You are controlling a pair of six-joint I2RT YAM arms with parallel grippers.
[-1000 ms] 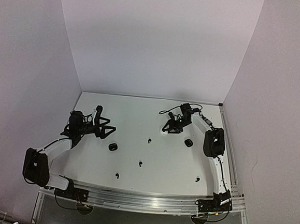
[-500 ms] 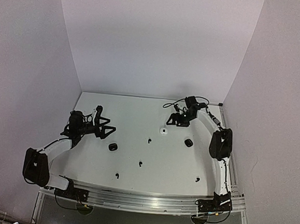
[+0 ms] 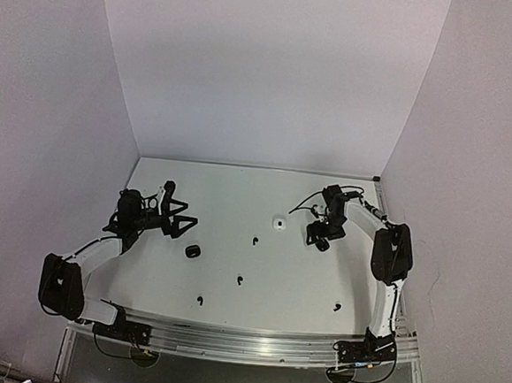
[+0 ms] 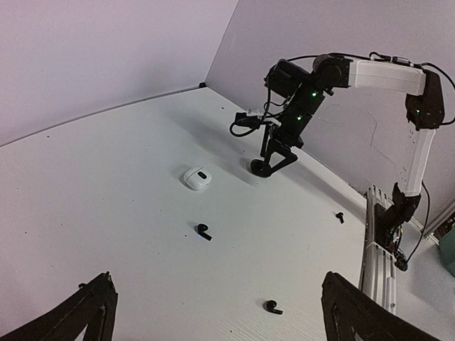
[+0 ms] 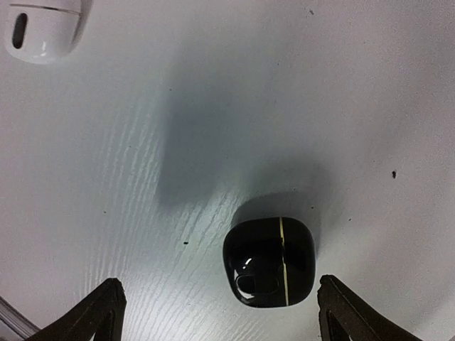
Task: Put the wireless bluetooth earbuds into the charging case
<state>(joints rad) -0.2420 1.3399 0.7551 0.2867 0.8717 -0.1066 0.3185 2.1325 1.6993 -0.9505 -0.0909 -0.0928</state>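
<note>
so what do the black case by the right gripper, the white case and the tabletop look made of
Black charging case: likely hard plastic, glossy; it mirrors highlights and shows a thin gold seam. White charging case: smooth plastic, it seems, with a soft sheen. Tabletop: white painted or laminated board, fairly matte, with faint wood-grain ridges.

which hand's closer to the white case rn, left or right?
Right. The right hand is just right of the white case, open above a black case. The left hand, also open, sits much farther off on the white case's other side.
</note>
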